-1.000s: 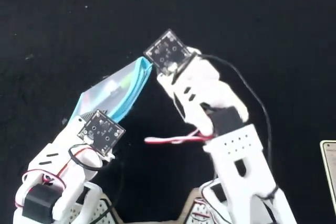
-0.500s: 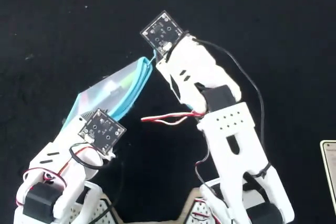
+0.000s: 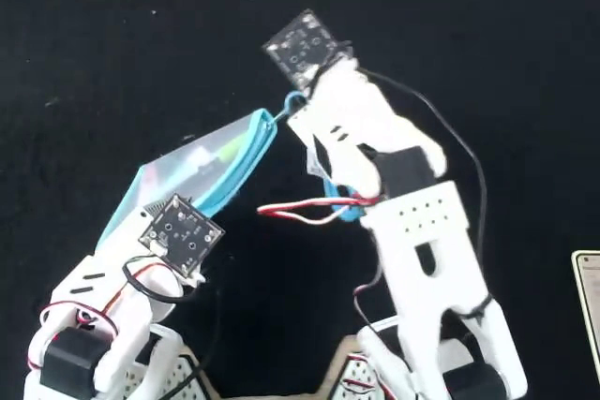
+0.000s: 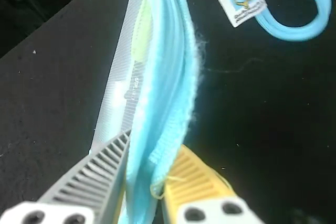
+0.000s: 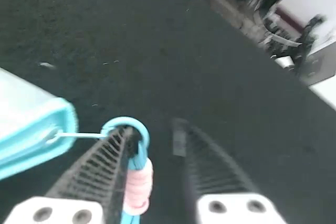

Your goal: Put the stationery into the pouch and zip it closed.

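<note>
The light-blue pouch (image 3: 202, 161) with a clear side stretches over the black table between the two arms. My left gripper (image 3: 159, 205) is shut on its near end; in the left wrist view the grey and yellow fingers (image 4: 107, 161) pinch the blue zip edge of the pouch (image 4: 157, 66). At the far end a blue cord loop (image 3: 295, 100) hangs from the zip pull. My right gripper (image 5: 152, 128) is open, with the loop (image 5: 118, 120) hooked over one finger beside the pouch corner (image 5: 26, 124). Coloured stationery shows faintly through the clear side.
The loop's strap (image 3: 342, 208) hangs down beside the right arm, near its red and white cables (image 3: 300, 214). A white tag (image 4: 240, 4) sits on the cord (image 4: 289, 31). A pale flat object (image 3: 589, 297) lies at the table's right edge.
My right gripper has moved only slightly and is still at the pouch's far end, with the loop over one finger. The pouch end has shifted slightly right. The left arm has kept still.
</note>
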Controlling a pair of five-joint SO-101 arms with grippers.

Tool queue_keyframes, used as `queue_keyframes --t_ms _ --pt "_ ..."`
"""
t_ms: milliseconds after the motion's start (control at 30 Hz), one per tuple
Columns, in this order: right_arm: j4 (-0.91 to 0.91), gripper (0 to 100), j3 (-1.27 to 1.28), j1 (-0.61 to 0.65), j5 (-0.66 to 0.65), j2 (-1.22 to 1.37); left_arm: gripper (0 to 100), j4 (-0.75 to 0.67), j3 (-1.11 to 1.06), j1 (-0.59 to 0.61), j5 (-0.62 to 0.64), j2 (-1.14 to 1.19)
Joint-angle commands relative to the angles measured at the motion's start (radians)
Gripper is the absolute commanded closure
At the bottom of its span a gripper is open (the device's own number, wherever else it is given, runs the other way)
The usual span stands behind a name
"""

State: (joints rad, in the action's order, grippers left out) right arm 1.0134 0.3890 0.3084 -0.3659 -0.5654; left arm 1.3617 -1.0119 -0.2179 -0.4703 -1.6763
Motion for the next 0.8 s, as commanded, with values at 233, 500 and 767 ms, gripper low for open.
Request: queue_keyframes --t_ms 233,500,767 --pt "0.433 80.8 -0.417 0.183 0.037 -0.177 97 -0.213 -0.018 0.001 0.044 -0.003" --pt "0.503 81.5 -0.441 0.169 0.031 -0.255 97 -0.431 -0.151 0.124 0.097 -0.003" --pt "0.396 98.7 -0.062 -0.121 0.037 -0.32 97 -0.687 -0.189 0.191 0.141 0.006"
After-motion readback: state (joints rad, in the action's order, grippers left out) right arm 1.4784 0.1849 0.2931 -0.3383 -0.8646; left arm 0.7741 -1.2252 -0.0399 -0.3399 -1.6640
